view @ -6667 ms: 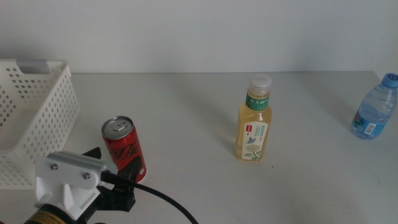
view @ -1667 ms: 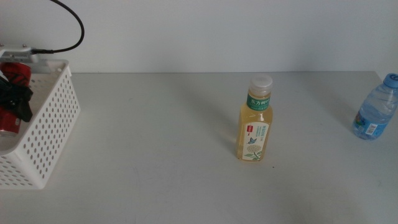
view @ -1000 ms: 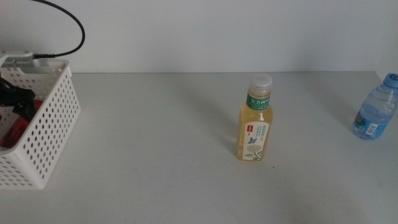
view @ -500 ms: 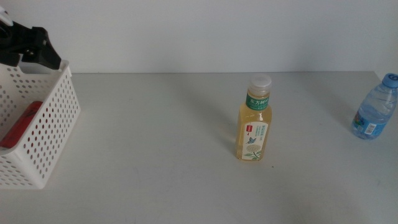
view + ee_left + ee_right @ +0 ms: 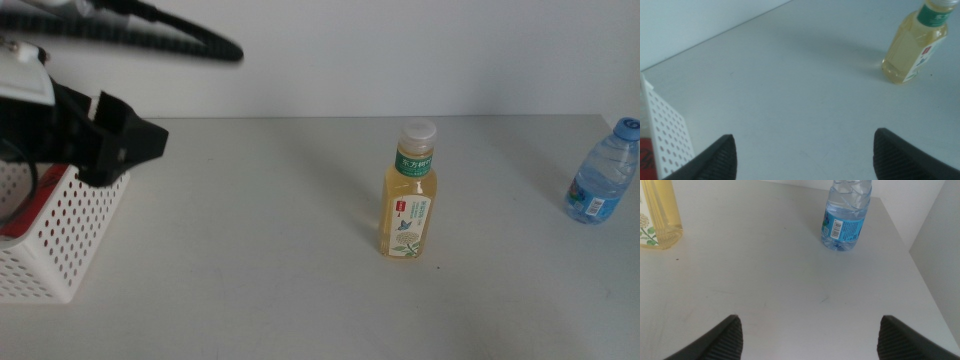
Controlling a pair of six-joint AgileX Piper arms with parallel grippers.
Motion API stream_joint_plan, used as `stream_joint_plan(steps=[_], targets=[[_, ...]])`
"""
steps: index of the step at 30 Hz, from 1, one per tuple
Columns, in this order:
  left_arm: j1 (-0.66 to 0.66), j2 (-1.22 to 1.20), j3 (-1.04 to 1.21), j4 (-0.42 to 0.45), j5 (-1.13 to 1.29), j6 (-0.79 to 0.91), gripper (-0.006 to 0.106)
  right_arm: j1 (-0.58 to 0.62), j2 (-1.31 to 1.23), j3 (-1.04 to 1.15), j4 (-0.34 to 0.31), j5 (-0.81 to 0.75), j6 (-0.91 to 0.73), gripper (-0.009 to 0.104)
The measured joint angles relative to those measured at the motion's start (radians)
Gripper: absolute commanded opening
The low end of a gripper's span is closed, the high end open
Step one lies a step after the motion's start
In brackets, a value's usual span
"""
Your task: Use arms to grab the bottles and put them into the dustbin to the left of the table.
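I see the left gripper (image 5: pixel 125 140) above the bin (image 5: pixel 60 240), jaws apart, empty (can (image 5: pixel 25 215) lies inside). Tea (image 5: pixel 408 195) stands mid-table; water (image 5: pixel 603 175) far right, near the right gripper (image 5: pixel 805 335), also spread.

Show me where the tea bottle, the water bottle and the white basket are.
tea bottle (image 5: pixel 407 215), middle view, on its lower label.
water bottle (image 5: pixel 844 225), right wrist view, on its blue label.
white basket (image 5: pixel 62 235), middle view, on its perforated side wall.

Can (image 5: pixel 12 222) in dustbin (image 5: pixel 70 235) far left; tea bottle (image 5: pixel 408 192) mid-table, water bottle (image 5: pixel 603 174) far right.
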State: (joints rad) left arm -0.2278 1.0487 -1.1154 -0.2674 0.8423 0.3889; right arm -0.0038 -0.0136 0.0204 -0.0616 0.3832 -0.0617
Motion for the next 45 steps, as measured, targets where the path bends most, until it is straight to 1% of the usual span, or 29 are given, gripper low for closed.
stream_joint_plan(steps=[3, 6, 8, 10, 15, 30, 36, 42, 45], targets=[[-0.129, -0.093, 0.138, 0.105, -0.135, -0.124, 0.093, 0.0, 0.0, 0.0, 0.0, 0.0, 0.0, 0.085], [-0.283, -0.174, 0.295, 0.257, -0.28, -0.307, 0.093, 0.0, 0.0, 0.0, 0.0, 0.0, 0.0, 0.085], [-0.368, -0.212, 0.385, 0.336, -0.36, -0.407, 0.093, 0.0, 0.0, 0.0, 0.0, 0.0, 0.0, 0.085], [-0.421, -0.243, 0.452, 0.382, -0.428, -0.476, 0.093, 0.0, 0.0, 0.0, 0.0, 0.0, 0.0, 0.085], [-0.488, -0.266, 0.563, 0.404, -0.548, -0.527, 0.093, 0.0, 0.0, 0.0, 0.0, 0.0, 0.0, 0.085], [-0.492, -0.248, 0.594, 0.41, -0.661, -0.53, 0.093, 0.0, 0.0, 0.0, 0.0, 0.0, 0.0, 0.085], [-0.492, -0.11, 0.594, 0.417, -0.832, -0.53, 0.093, 0.0, 0.0, 0.0, 0.0, 0.0, 0.0, 0.085], [-0.492, 0.101, 0.594, 0.478, -1.083, -0.53, 0.093, 0.0, 0.0, 0.0, 0.0, 0.0, 0.0, 0.085], [-0.492, 0.209, 0.594, 0.489, -1.245, -0.54, 0.093, 0.0, 0.0, 0.0, 0.0, 0.0, 0.0, 0.085]])
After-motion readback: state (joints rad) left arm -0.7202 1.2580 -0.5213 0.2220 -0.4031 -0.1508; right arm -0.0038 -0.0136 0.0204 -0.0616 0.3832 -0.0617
